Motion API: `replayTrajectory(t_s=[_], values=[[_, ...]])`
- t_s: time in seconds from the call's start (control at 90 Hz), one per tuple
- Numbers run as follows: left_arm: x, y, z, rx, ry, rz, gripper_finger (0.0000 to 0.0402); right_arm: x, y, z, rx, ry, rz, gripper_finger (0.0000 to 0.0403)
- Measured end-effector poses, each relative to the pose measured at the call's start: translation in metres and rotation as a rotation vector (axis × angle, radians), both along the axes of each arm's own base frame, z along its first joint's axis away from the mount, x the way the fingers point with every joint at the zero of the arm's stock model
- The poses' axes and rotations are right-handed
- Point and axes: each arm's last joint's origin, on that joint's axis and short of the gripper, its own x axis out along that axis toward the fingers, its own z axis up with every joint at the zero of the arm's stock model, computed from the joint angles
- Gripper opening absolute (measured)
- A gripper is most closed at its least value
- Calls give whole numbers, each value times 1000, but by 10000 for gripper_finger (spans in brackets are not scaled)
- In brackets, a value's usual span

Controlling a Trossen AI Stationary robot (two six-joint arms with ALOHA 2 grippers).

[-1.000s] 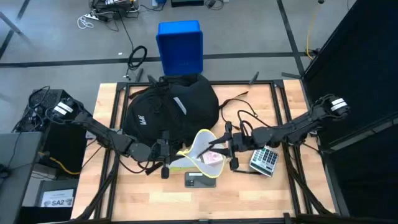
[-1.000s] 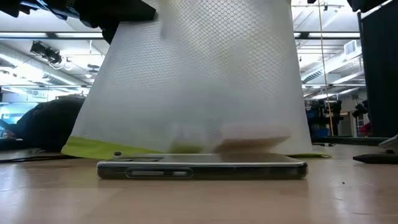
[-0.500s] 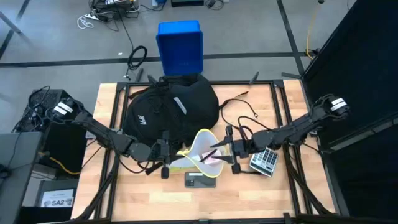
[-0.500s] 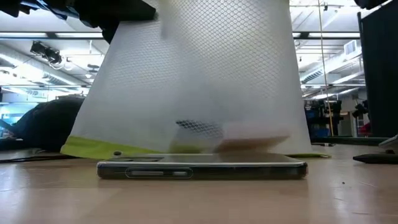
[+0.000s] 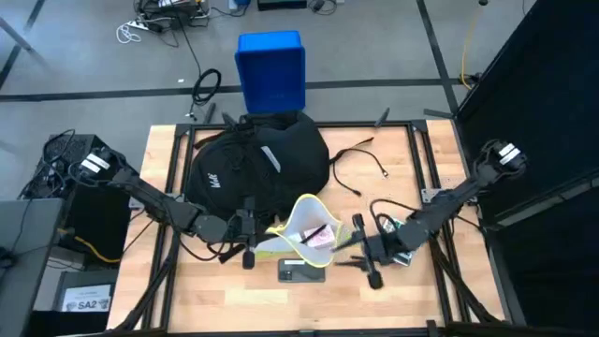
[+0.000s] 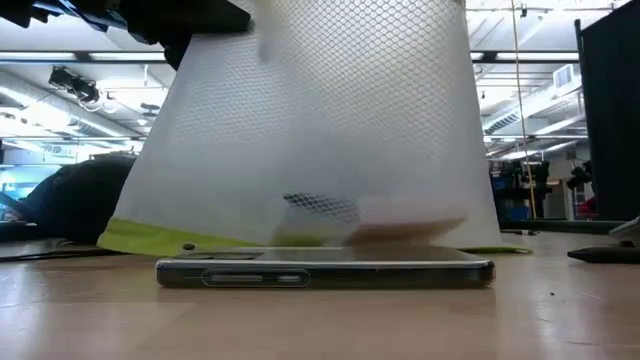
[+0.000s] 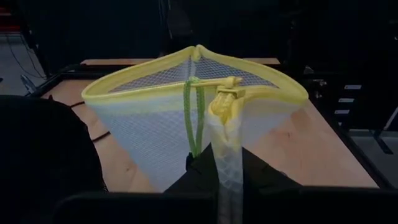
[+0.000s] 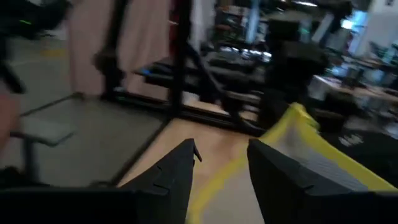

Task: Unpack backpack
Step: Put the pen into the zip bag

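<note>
we are mid-unpack, our left gripper (image 5: 249, 230) pinching the mesh pouch (image 5: 304, 231) rim just in front of the backpack (image 5: 255, 162) at the table's back-left, our right gripper (image 5: 363, 253) sitting open and empty beside the pouch, likely reaching for the calculator next.

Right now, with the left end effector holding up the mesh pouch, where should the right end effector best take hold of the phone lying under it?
Probably across the phone's long edges at its left end, which pokes out from under the mesh pouch. It lies flat and thin on the table, so come straight down with the right end effector, clear of the left end effector.
</note>
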Motion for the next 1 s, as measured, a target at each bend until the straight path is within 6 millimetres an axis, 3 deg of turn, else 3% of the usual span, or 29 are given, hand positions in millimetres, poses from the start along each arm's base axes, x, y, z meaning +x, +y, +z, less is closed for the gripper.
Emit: replayTrajectory(t_s=[0.2, 0.5, 0.867, 1.0], values=[[0, 0, 0, 0, 0, 0, 0, -18, 20, -13, 79, 148, -2, 127], [0, 0, 0, 0, 0, 0, 0, -31, 12, -49, 258, 551, -143, 128], [0, 0, 0, 0, 0, 0, 0, -40, 7, -64, 395, 822, -168, 98], [0, 0, 0, 0, 0, 0, 0, -39, 9, -59, 391, 842, -169, 87]])
